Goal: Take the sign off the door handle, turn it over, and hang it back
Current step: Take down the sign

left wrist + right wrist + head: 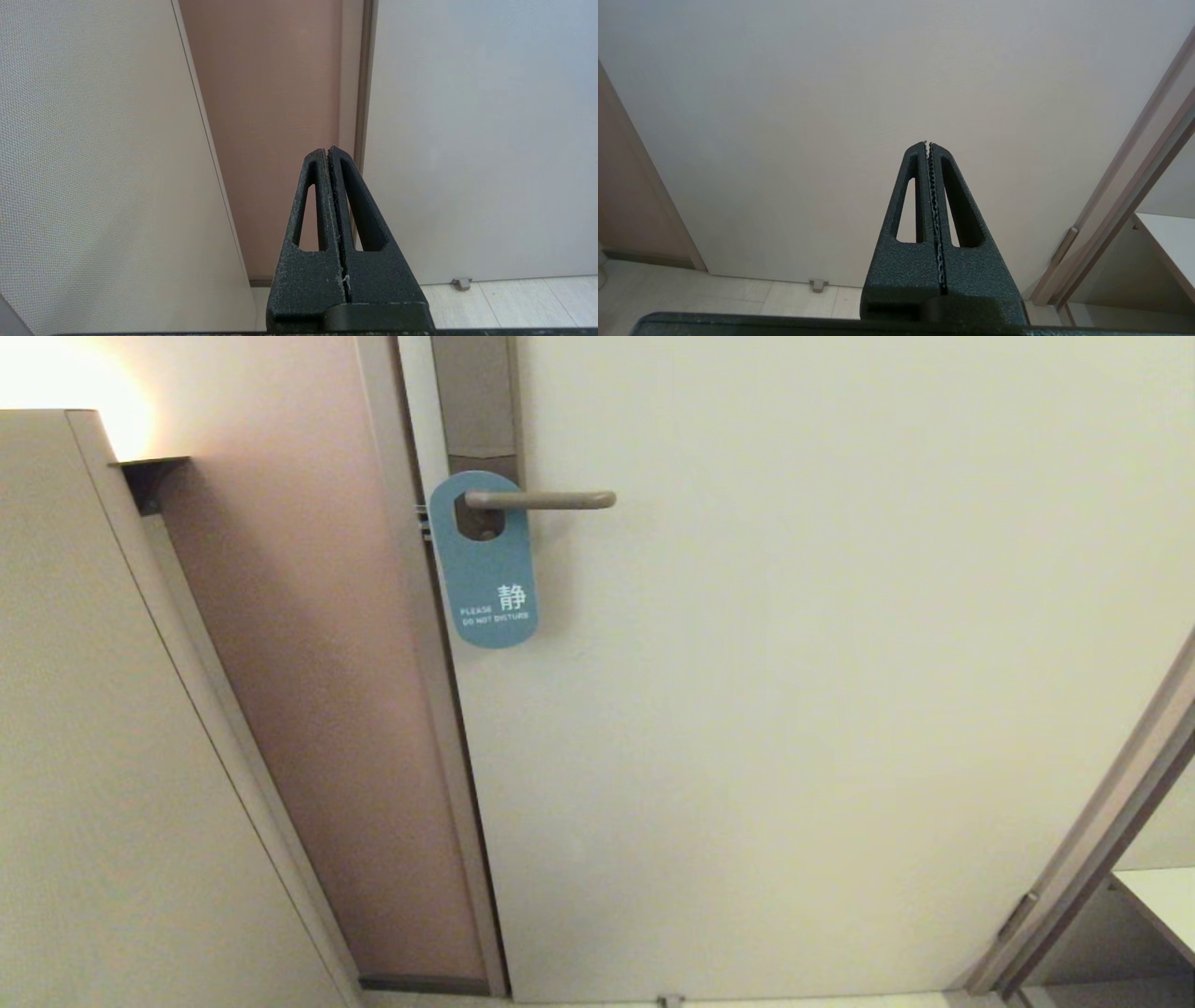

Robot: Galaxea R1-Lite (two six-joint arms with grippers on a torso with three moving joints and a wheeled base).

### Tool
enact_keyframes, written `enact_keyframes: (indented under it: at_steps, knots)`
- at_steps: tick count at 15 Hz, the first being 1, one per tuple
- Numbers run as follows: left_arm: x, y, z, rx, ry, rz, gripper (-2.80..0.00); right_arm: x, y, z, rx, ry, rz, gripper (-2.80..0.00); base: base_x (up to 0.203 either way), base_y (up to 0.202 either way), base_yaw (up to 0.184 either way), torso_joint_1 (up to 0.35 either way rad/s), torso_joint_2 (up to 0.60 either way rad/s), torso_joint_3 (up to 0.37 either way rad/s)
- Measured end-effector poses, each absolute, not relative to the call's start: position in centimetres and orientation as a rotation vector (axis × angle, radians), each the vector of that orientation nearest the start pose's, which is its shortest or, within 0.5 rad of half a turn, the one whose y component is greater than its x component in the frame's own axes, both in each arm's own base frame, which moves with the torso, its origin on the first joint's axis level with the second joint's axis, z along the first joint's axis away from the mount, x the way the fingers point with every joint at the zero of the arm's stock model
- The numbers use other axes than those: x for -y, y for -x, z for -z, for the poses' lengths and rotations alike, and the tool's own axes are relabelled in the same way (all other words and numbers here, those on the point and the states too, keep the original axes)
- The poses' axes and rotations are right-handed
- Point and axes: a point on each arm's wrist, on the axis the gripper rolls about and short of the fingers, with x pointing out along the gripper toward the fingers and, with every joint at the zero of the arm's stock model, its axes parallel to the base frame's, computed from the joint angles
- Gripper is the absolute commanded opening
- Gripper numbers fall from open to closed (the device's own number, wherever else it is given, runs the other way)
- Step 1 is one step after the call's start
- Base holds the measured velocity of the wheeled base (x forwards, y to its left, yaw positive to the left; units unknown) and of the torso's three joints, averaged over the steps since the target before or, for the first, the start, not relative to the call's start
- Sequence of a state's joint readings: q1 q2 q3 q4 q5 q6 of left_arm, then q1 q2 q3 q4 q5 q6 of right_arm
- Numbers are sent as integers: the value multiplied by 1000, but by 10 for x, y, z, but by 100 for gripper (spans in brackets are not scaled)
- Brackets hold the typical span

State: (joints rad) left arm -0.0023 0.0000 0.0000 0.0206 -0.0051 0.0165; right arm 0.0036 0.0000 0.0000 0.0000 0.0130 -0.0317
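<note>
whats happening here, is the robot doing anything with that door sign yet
Not yet. The sign hangs on the door handle with its blue "do not disturb" side facing out, untouched. Neither arm shows in the head view. The left gripper and right gripper are both shut and empty, parked low and pointing at the lower part of the door.

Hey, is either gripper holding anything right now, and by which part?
Nothing is held. The left gripper and right gripper are shut on nothing; the sign hangs on the door handle.
</note>
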Motion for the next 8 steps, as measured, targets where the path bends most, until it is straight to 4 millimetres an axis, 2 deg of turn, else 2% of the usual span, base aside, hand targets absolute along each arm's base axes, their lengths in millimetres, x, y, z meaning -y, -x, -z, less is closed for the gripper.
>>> enact_keyframes:
  at_steps: [8]
  knots:
    - [0,23,-73,-21,-17,8,-280,0,23,-75,0,32,-17,-280,0,0,0,0,0,0]
